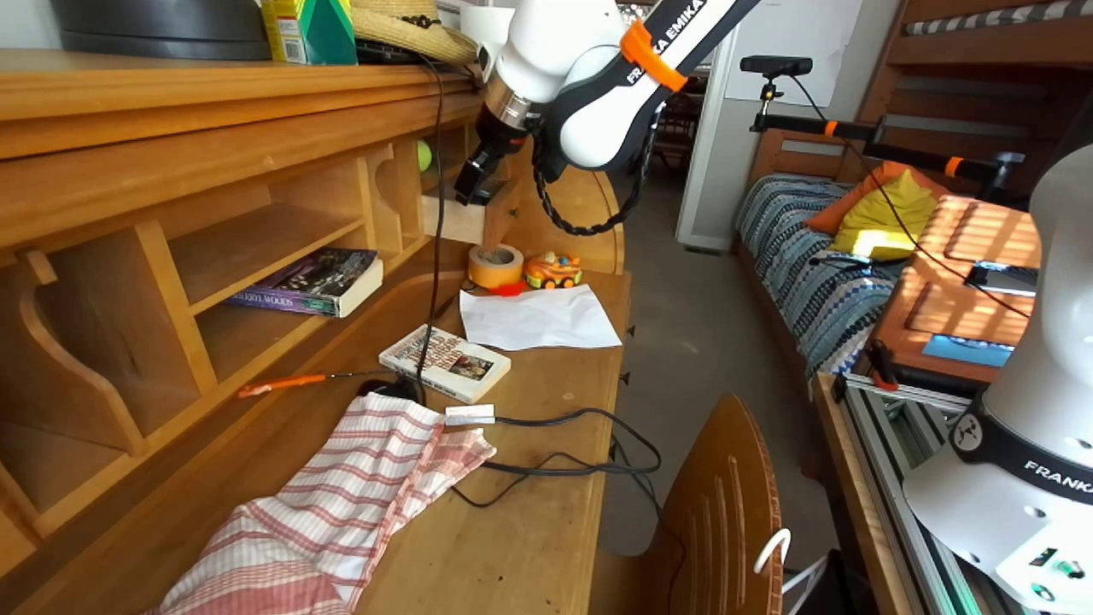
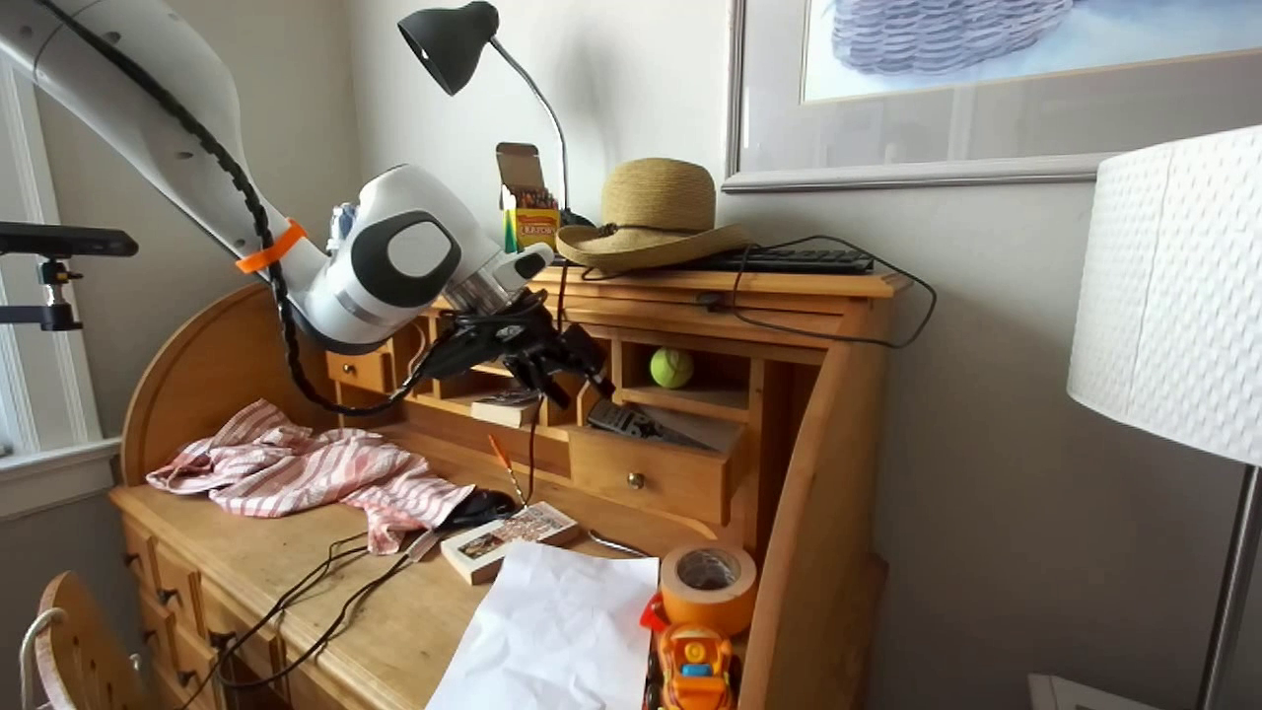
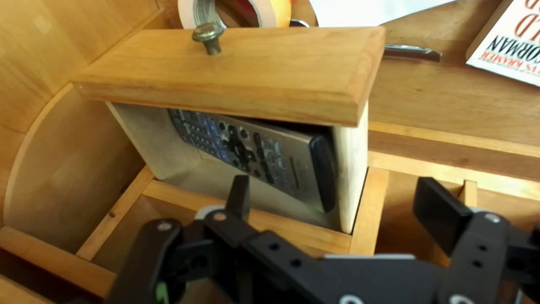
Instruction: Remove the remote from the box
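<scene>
The black two-fingered gripper (image 3: pixel 335 190) is spread wide and holds nothing, poised near a pale-walled wooden drawer (image 3: pixel 236 67) that I take for the task's box. The long silver-and-black plastic remote (image 3: pixel 253 154) lies tilted inside it, its dark end close to one side wall (image 3: pixel 353 181). Alignment looks the likeliest trouble: the finger (image 3: pixel 441 211) at the right of the wrist view shows past that wall, over the neighbouring wooden compartment (image 3: pixel 396 204), so going straight in could jam it on wood or pinch wall and remote together. Because the remote slants, a shallow grip might slip off its casing or wedge it under the drawer's overhanging front (image 3: pixel 236 99). Pressing hard could tip the drawer, which juts forward. A thin black cable (image 1: pixel 441 162) hangs near the gripper in both exterior views, at a depth I cannot judge, and might snag; farther out, a fumbled remote could fall on the thick orange tape roll (image 2: pixel 705 608) or the orange toy car (image 2: pixel 695 655) standing on the brown wooden surface (image 2: pixel 404 621)
</scene>
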{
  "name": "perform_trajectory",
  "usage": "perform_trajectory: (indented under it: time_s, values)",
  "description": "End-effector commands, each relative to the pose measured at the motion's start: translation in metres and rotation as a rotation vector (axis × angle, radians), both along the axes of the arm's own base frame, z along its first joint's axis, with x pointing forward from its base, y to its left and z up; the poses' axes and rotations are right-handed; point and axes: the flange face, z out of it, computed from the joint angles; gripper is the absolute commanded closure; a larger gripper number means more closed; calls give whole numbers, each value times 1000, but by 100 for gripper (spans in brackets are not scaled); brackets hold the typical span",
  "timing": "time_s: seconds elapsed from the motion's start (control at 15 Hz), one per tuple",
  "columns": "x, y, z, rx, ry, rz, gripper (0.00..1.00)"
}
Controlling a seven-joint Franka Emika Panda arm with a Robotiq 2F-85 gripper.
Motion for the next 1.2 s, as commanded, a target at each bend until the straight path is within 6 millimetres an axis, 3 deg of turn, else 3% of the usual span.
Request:
perform_trajectory:
  time_s: [0.0,0.4,1.13]
  values:
    - [18,-4,0,-26,-24,-45,0]
    - [37,-15,-12,-23,-24,-120,0]
    - [43,-30,-13,3,-12,-267,0]
